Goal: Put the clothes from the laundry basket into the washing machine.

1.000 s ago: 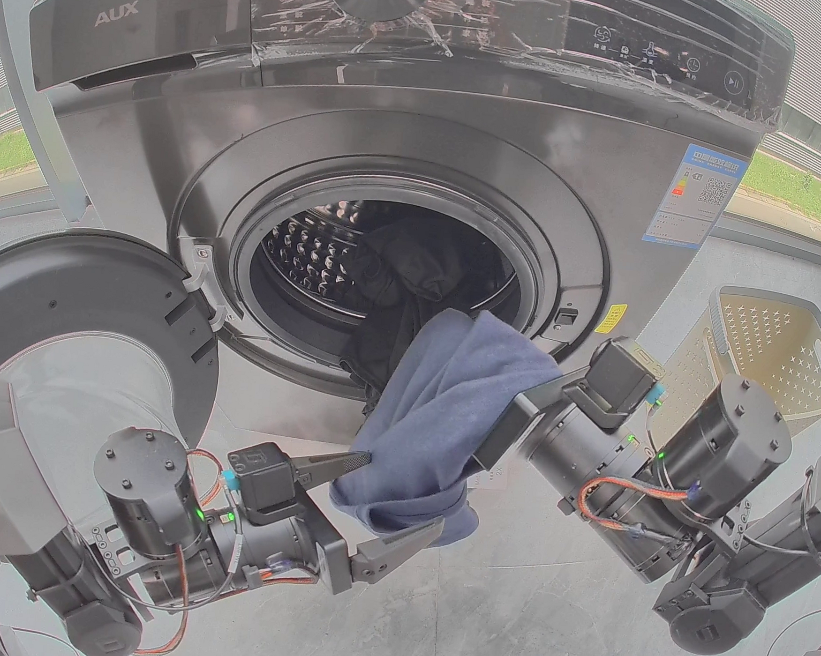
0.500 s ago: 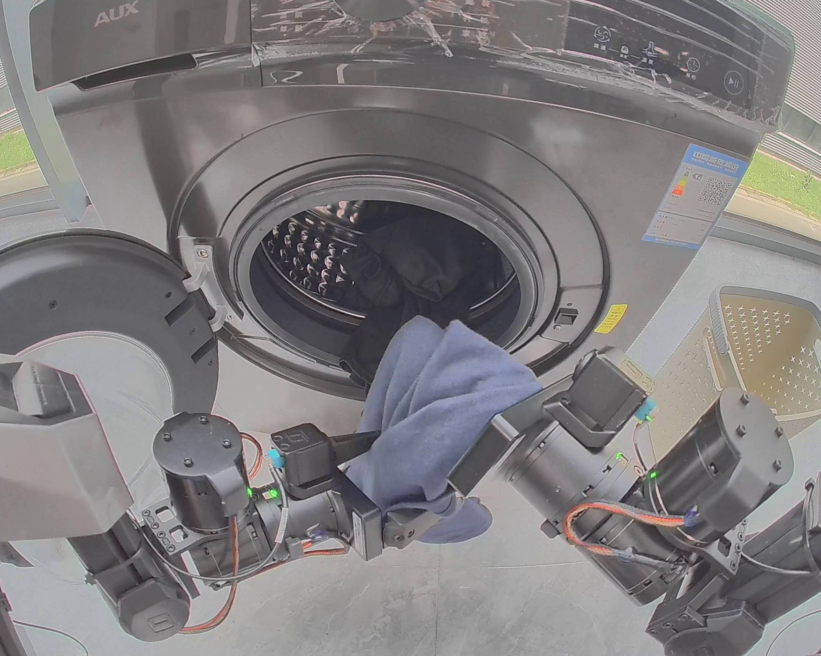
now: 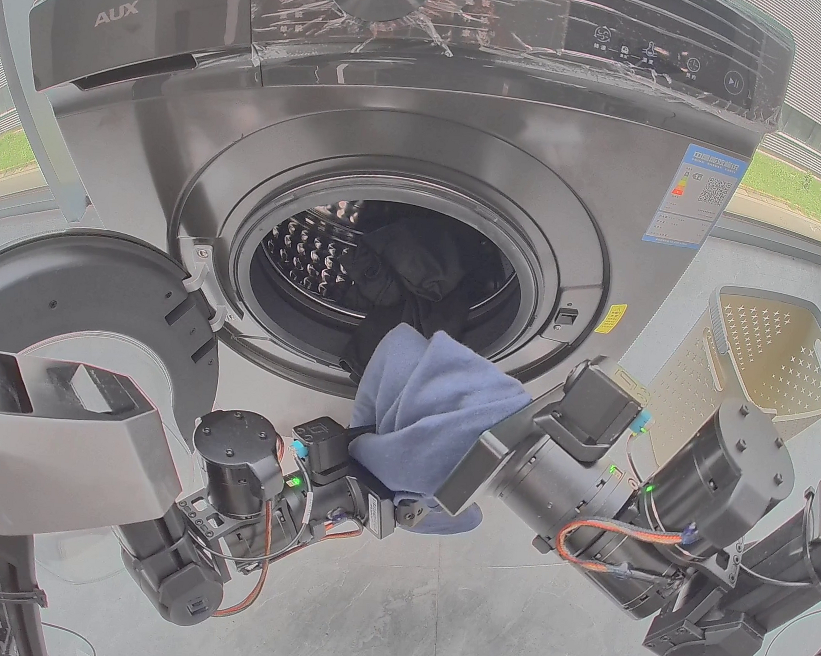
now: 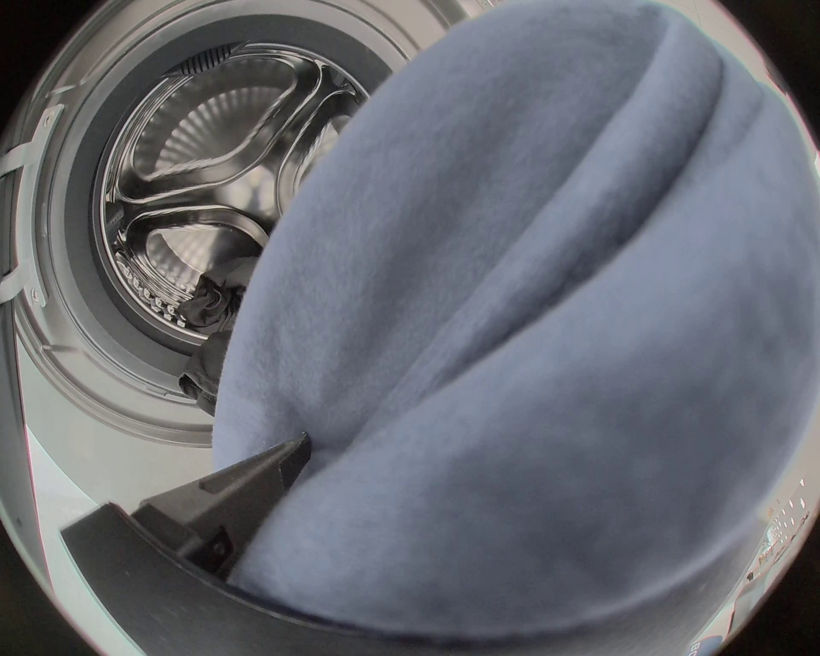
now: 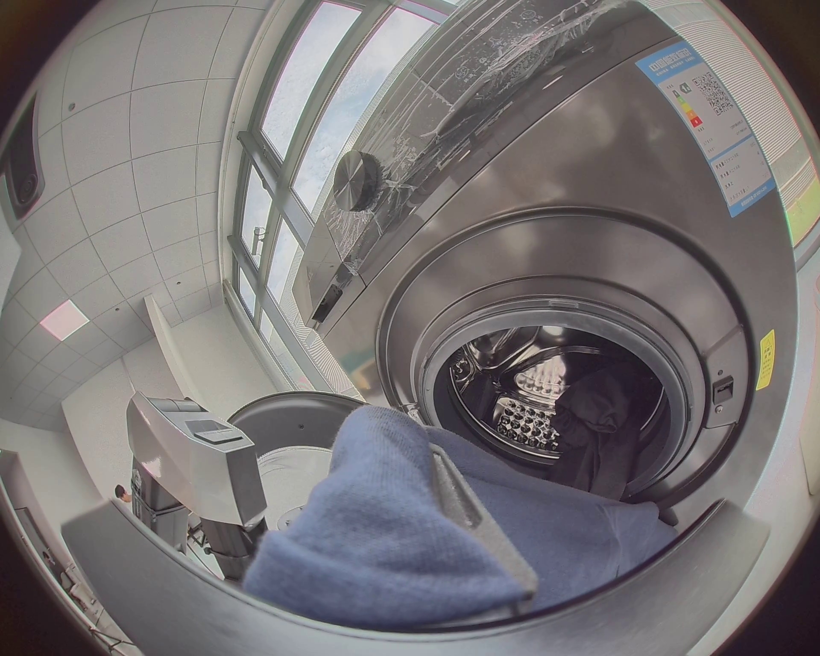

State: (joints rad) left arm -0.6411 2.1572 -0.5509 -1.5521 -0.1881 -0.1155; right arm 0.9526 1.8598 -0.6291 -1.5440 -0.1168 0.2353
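**Head view.** The blue garment (image 3: 433, 397) hangs at the lower lip of the washing machine (image 3: 425, 137) opening, outside the drum. It is draped over the right gripper (image 3: 440, 435), and that claw is clamped on it. The left gripper (image 3: 390, 471) sits beneath with its jaws apart, straddling the garment's lower fold. Dark clothes (image 3: 416, 264) lie in the drum, one trailing over the lip. The laundry basket (image 3: 775, 353) stands well apart on the right. Judgement: you are mid-load, gathering the loose hem.

**Left wrist view.** One of the left gripper's fingers (image 4: 248, 474) touches the cloth's underside; its partner is buried. This view shows bare drum wall beyond the garment, so there is room to receive it.

**Right wrist view.** The garment is heaped over the wrist, and the open door (image 5: 290, 418) stands clear to one side. This view confirms the approach is unobstructed.

**Next move, as judged.** Secure the fold, lift the bundle over the lip, carry it deep, then release. Watch for any hem trailing on the seal.
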